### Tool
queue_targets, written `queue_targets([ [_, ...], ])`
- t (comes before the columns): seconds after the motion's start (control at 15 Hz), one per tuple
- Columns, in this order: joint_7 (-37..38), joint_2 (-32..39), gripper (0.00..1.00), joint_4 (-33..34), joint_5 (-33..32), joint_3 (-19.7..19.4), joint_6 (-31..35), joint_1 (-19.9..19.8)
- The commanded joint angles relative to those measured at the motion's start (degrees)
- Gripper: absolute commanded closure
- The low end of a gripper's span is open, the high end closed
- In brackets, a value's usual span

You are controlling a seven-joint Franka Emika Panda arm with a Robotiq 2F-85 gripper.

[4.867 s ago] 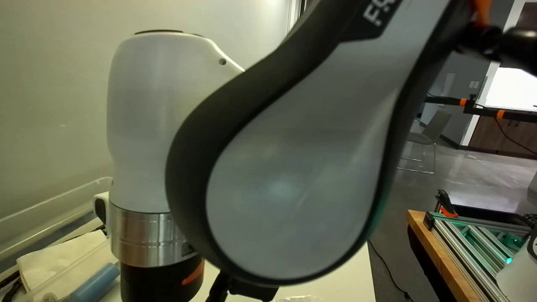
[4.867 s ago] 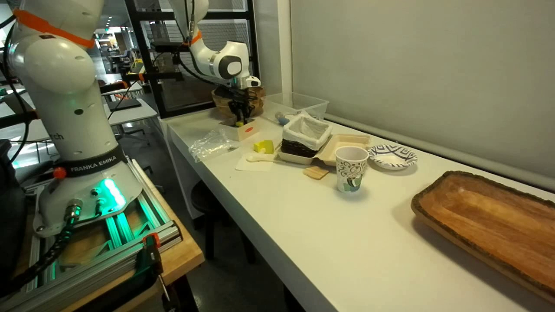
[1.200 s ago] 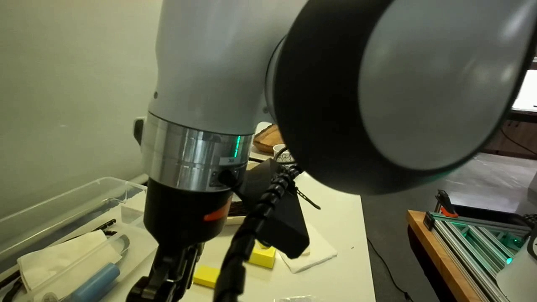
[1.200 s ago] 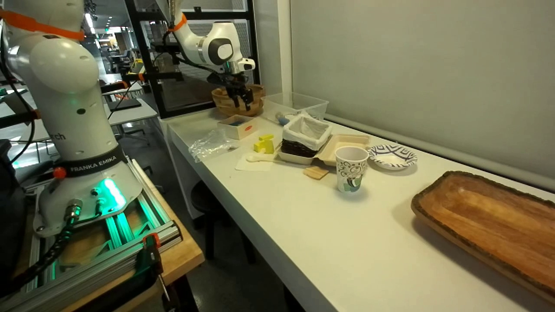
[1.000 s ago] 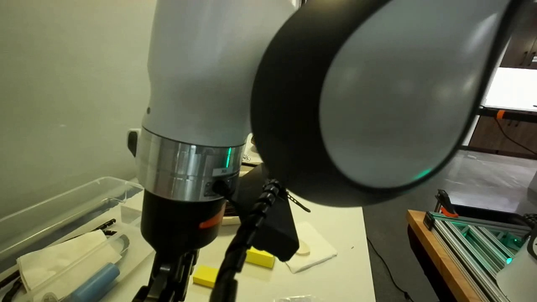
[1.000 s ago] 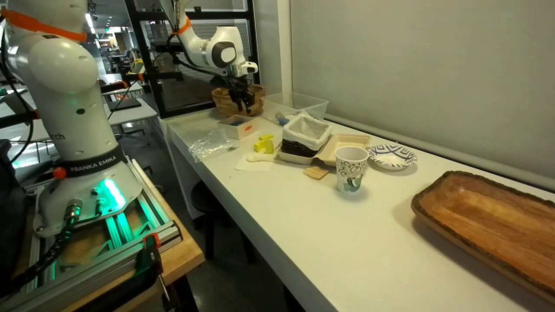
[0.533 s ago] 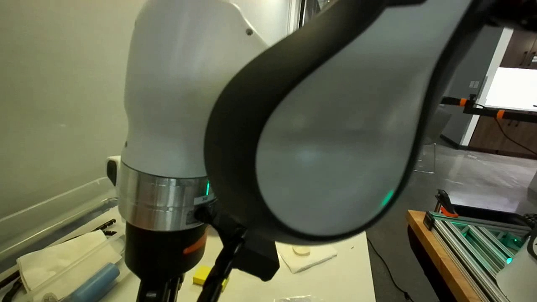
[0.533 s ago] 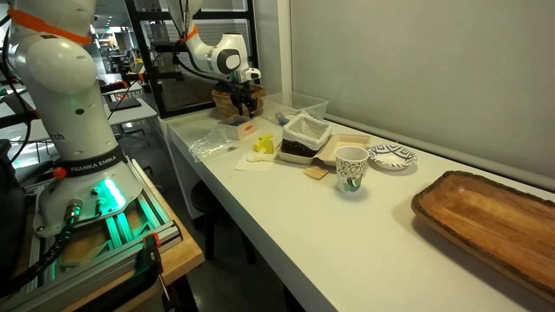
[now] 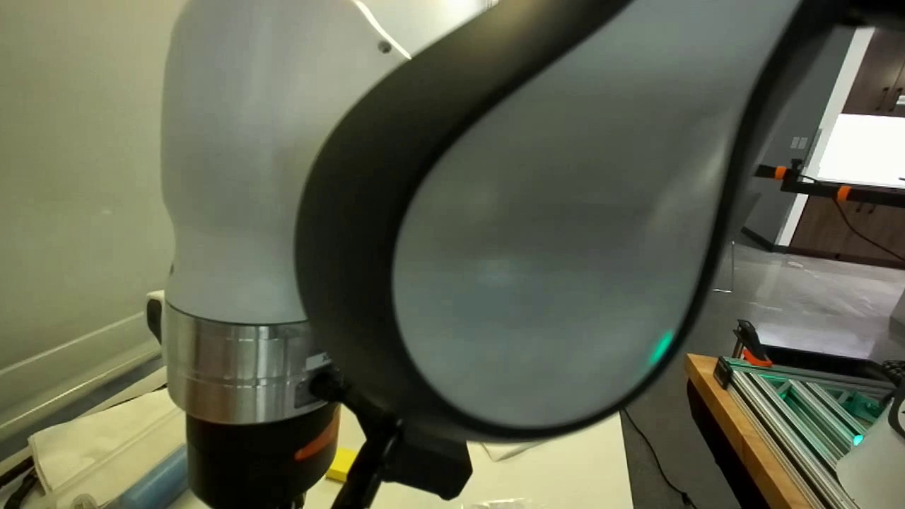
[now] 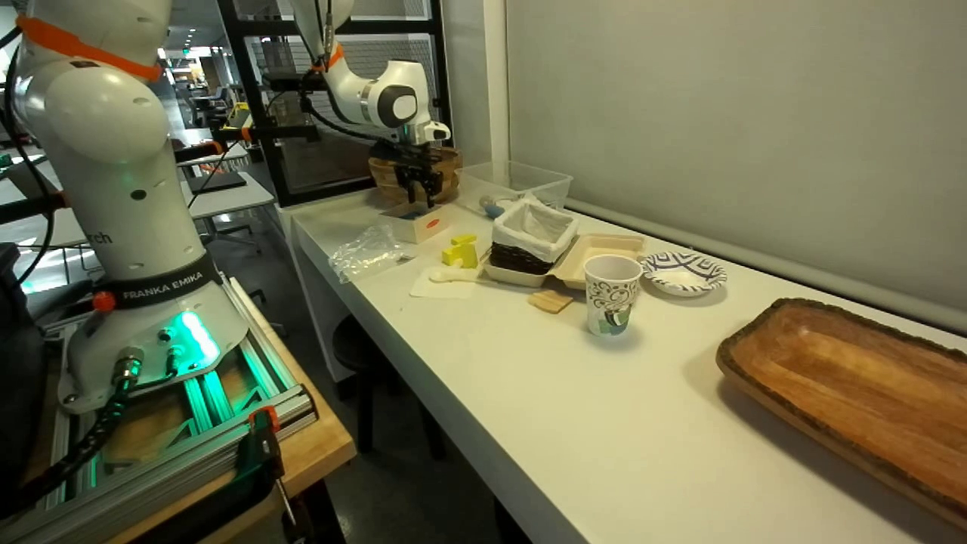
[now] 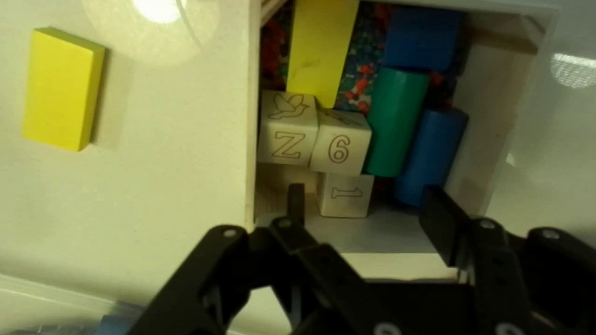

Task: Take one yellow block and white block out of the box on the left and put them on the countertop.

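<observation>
A: Status?
B: Gripper (image 11: pixel 364 191) spread wide, holding nothing, hanging over the cream box (image 10: pixel 417 232).
A: Targets?
B: White "1" cube (image 11: pixel 347 196) in there, plus "6" cube (image 11: pixel 341 143) and "Z" cube (image 11: pixel 287 132). A yellow block (image 11: pixel 60 90) is already out, on the countertop (image 10: pixel 529 378), apart from the box.
A: Step?
B: White pick, I'd say. Next: center on the "1" cube, descend, pinch, lift clear.

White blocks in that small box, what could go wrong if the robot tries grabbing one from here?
The white block marked 1 seems to touch the block marked 6, so gripping one might drag the other. One of the open fingers looks close to the blue cylinder and may bump it. The other looks near a wall of the box and could knock it.
</observation>
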Motion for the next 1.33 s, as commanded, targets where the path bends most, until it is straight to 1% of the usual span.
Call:
queue_targets([
  [0.0, -0.3, 1.8, 0.33, 1.7, 0.7, 0.2, -0.1, -0.4],
  [0.07, -0.4, 2.3, 0.29, 1.9, 0.9, 0.3, 0.4, -0.5],
  [0.13, -0.2, 2.8, 0.32, 2.2, 0.6, 0.0, 1.2, -0.4],
  [0.2, -0.6, 3.3, 0.37, 2.6, 1.1, 0.5, 1.4, -0.7],
  [0.27, -0.5, 3.8, 0.34, 2.9, 0.8, 0.2, 1.6, -0.5],
  [0.4, -0.4, 4.8, 0.35, 3.6, 0.7, 0.2, 2.1, -0.5],
  [0.6, -0.2, 6.1, 0.42, 4.4, 0.6, 0.1, 3.2, -0.3],
  [0.67, -0.4, 6.5, 0.45, 4.6, 0.8, 0.4, 4.0, -0.5],
  [0.87, 0.0, 7.7, 0.41, 5.2, 0.5, 0.2, 5.5, -0.2],
  [0.93, -0.4, 8.2, 0.37, 5.4, 1.1, 0.9, 5.6, -0.7],
  [1.0, -0.1, 8.5, 0.38, 5.6, 0.6, 0.5, 5.8, -0.3],
  [1.07, -0.3, 8.7, 0.35, 5.7, 1.0, 0.9, 5.7, -0.5],
  [1.13, -0.4, 8.8, 0.37, 5.8, 1.0, 1.1, 5.6, -0.6],
  [1.2, -0.4, 9.0, 0.35, 5.9, 0.9, 1.0, 5.6, -0.5],
  [1.27, -0.5, 9.2, 0.35, 6.0, 0.9, 1.2, 5.5, -0.6],
])
